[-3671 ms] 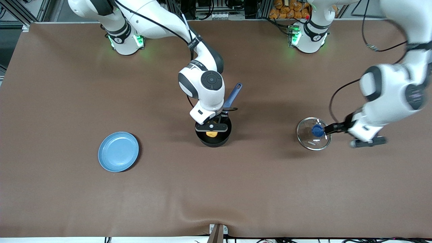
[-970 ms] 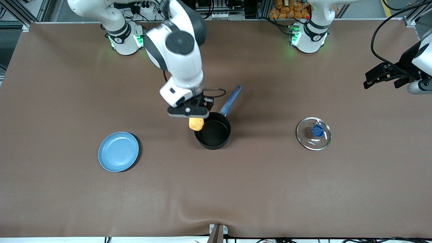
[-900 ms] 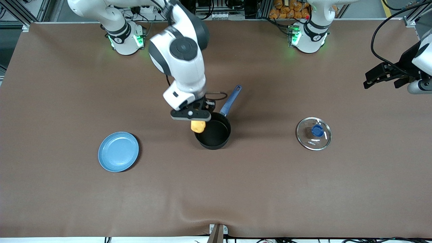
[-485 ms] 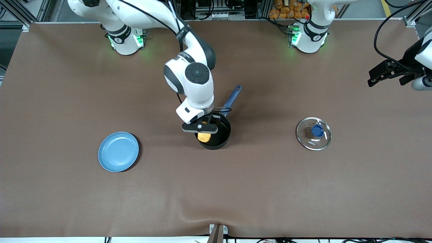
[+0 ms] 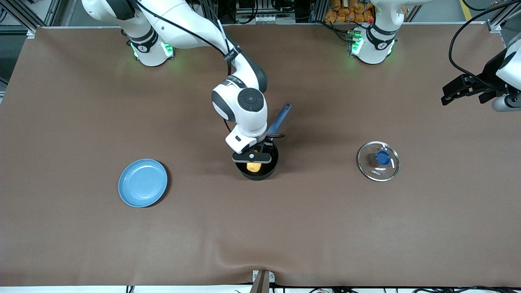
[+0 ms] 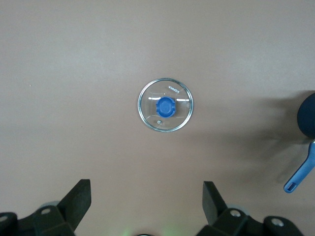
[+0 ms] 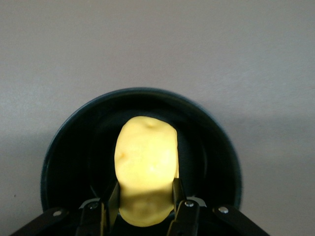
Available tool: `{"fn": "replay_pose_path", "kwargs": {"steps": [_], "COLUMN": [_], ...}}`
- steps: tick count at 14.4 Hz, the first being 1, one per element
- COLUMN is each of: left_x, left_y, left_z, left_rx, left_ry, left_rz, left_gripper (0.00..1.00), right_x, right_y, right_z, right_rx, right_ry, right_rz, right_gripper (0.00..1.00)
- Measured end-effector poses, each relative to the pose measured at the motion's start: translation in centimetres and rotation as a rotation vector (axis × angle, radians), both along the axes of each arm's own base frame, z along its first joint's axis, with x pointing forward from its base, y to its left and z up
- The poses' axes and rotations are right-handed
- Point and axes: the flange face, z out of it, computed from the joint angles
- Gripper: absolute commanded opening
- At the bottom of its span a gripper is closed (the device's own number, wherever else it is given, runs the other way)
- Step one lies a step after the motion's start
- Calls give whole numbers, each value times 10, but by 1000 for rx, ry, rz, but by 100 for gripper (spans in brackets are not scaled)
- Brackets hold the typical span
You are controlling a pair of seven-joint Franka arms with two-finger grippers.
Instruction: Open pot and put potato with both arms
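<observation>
The black pot (image 5: 260, 173) with its blue handle (image 5: 279, 119) stands mid-table, uncovered. My right gripper (image 5: 253, 162) is lowered into it, shut on the yellow potato (image 5: 254, 167). In the right wrist view the potato (image 7: 146, 162) sits between the fingers (image 7: 178, 194) inside the pot (image 7: 64, 157). My left gripper (image 5: 466, 90) is open and empty, raised over the table's edge at the left arm's end. In the left wrist view its fingers (image 6: 78, 199) are spread wide.
The glass lid with a blue knob (image 5: 378, 161) lies on the table toward the left arm's end, also seen in the left wrist view (image 6: 165, 104). A light-blue plate (image 5: 143, 183) lies toward the right arm's end.
My right gripper is still at the pot with the potato. The left arm has risen from the lid.
</observation>
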Motion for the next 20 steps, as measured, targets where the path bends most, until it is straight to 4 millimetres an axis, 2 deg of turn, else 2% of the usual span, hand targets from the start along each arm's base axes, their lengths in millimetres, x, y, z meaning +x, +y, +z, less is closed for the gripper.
{"fn": "replay_pose_path", "kwargs": {"steps": [1, 2, 3, 8, 10, 11, 13, 15, 18, 20], "left_x": [0, 0, 0, -1, -1, -1, 0, 1, 2, 2], "left_y": [0, 0, 1, 3, 4, 4, 4, 4, 4, 2], "left_z": [0, 0, 0, -2, -3, -3, -4, -7, -8, -8], "left_rx": [0, 0, 0, 1, 1, 1, 1, 1, 1, 1], "left_ry": [0, 1, 3, 17, 18, 19, 21, 25, 29, 27], "left_rz": [0, 1, 2, 6, 7, 8, 8, 7, 7, 3], "left_gripper": [100, 100, 100, 100, 100, 100, 100, 100, 100, 100], "right_x": [-1, -1, -1, 2, 9, 16, 32, 49, 68, 76], "right_y": [2, 2, 3, 1, -4, -11, -31, -67, -141, -199], "right_z": [-6, -13, -18, -20, -12, -2, 39, 98, 184, 227], "right_rx": [2, 3, 5, 6, 8, 3, -10, -26, -51, -71], "right_ry": [-1, -2, -4, -8, -17, -17, -11, 2, 32, 68], "right_rz": [-5, -14, -19, -29, -40, -55, -72, -59, 0, 52], "right_gripper": [62, 78, 82, 82, 82, 82, 82, 83, 84, 86]}}
